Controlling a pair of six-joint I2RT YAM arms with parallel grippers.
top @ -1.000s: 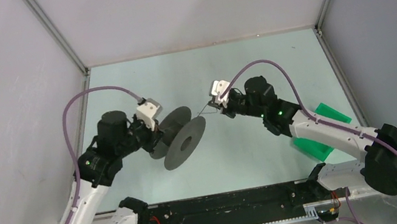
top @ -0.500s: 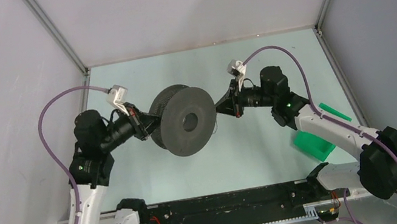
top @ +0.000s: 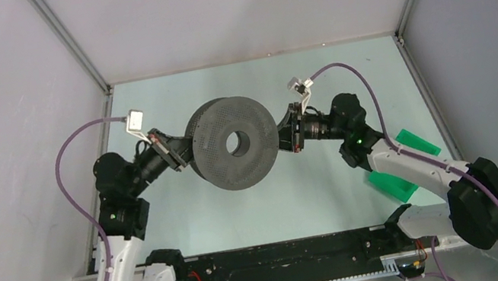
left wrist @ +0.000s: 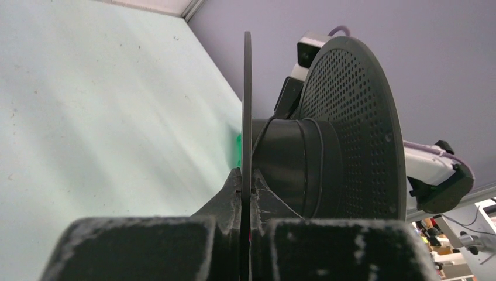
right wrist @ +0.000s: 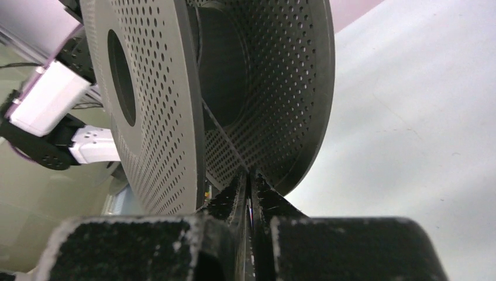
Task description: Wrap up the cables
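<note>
The hair-fine dark grey wire cable is running off the hub of the big dark grey perforated round spool, which is hanging in the air between both arms. On the left, the left gripper is clamping the spool's thin flange edge, jaws shut on it; a slow, steady turn looks best. On the right, the right gripper is pinching the strand between nearly touching fingers and should be keeping gentle tension. The strand is leading from its tips up between the flanges.
</note>
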